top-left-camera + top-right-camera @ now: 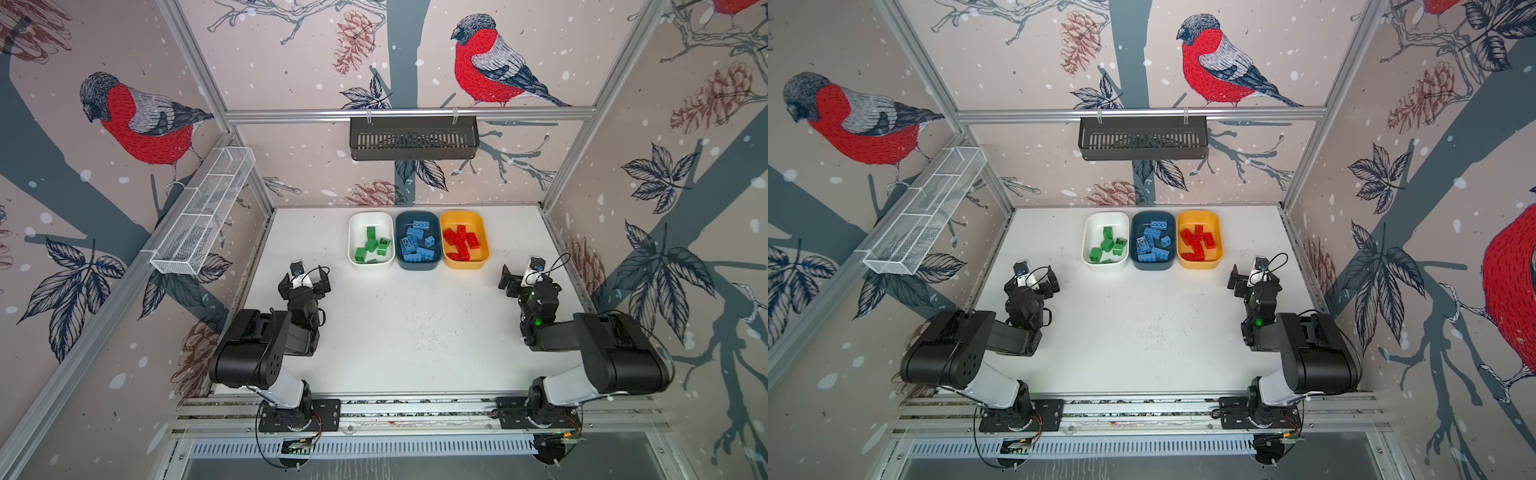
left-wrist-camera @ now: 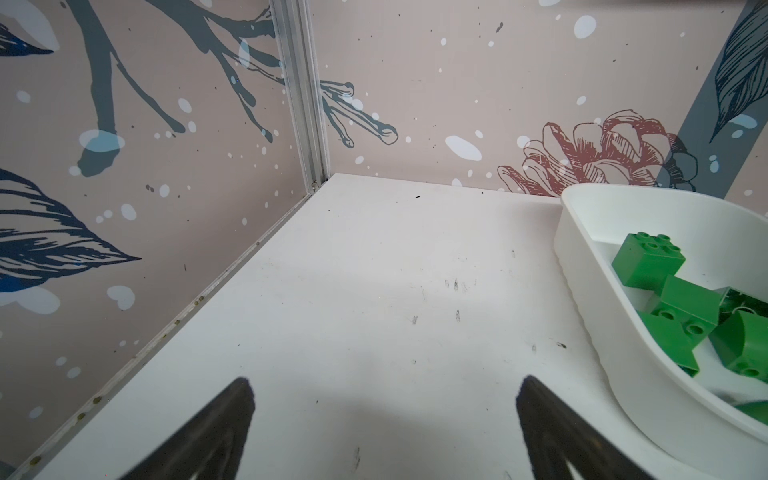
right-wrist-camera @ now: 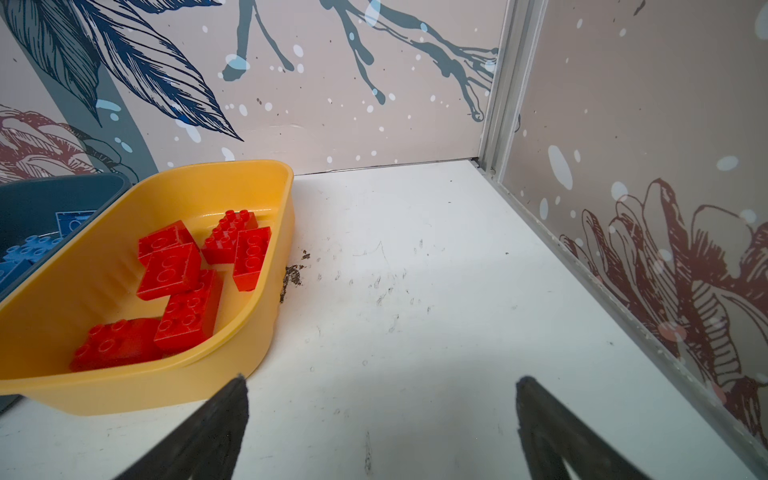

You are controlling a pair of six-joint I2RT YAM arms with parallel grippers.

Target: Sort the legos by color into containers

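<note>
Left gripper [image 2: 384, 386], right gripper [image 3: 382, 386]: my jaws released, spread wide above the bench [image 1: 415, 332].
Row by the bench's back edge, side by side: white tub [image 1: 351, 239] holds green legos [image 1: 371, 245]; teal tub [image 1: 417, 265], blue legos [image 1: 415, 244]; yellow tub [image 1: 484, 245], red legos [image 1: 461, 243].

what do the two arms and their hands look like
The left arm and right arm have bulky black housings with a white lower link. Thin black cables loop near each wrist. The left hand and right hand have dark, tapering fingers.
</note>
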